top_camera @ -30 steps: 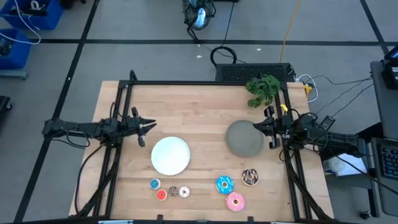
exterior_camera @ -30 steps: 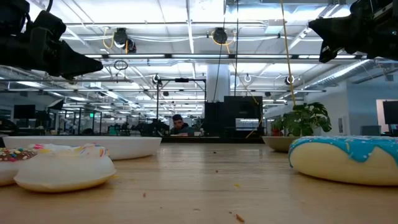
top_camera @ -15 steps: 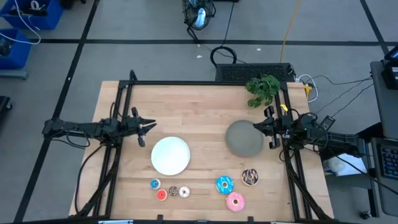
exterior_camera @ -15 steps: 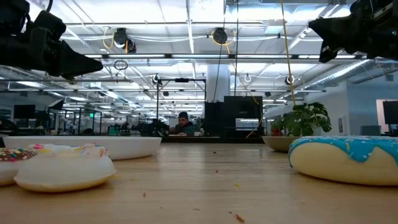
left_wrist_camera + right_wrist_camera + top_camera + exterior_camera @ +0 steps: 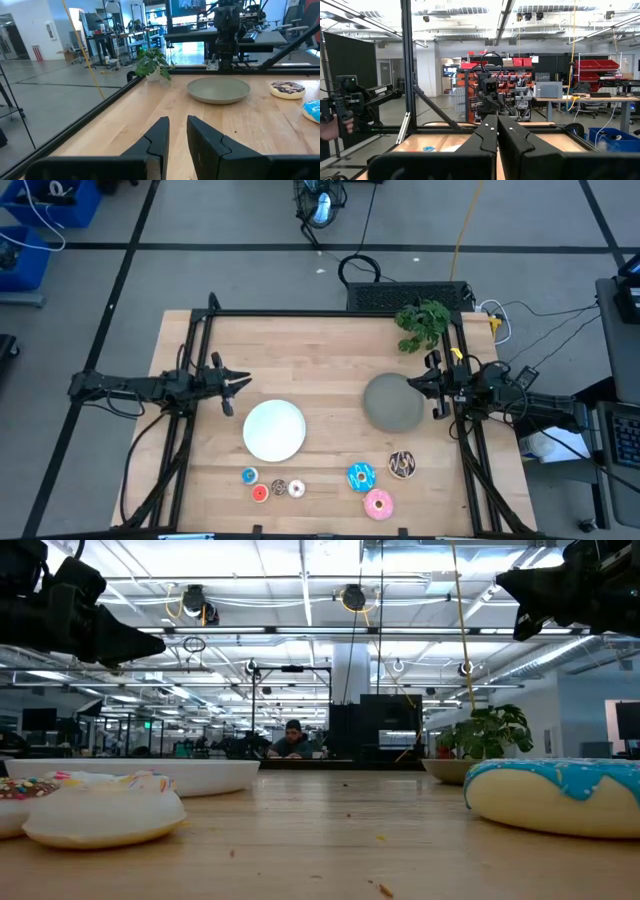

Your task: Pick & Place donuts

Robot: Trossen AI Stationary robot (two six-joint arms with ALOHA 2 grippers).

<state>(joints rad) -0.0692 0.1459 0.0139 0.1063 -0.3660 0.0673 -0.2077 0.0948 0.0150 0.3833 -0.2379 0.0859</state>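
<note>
While no donuts [image 5: 320, 483] were yet picked, the left end effector [image 5: 243, 382] hovered slightly parted, empty; the right end effector [image 5: 412, 383] waited closed, empty; next, reaching the front edge.

You see a pale wooden bench [image 5: 320, 350], a glossy white plate [image 5: 274, 430] and a matt grey plate [image 5: 393, 403]
</note>
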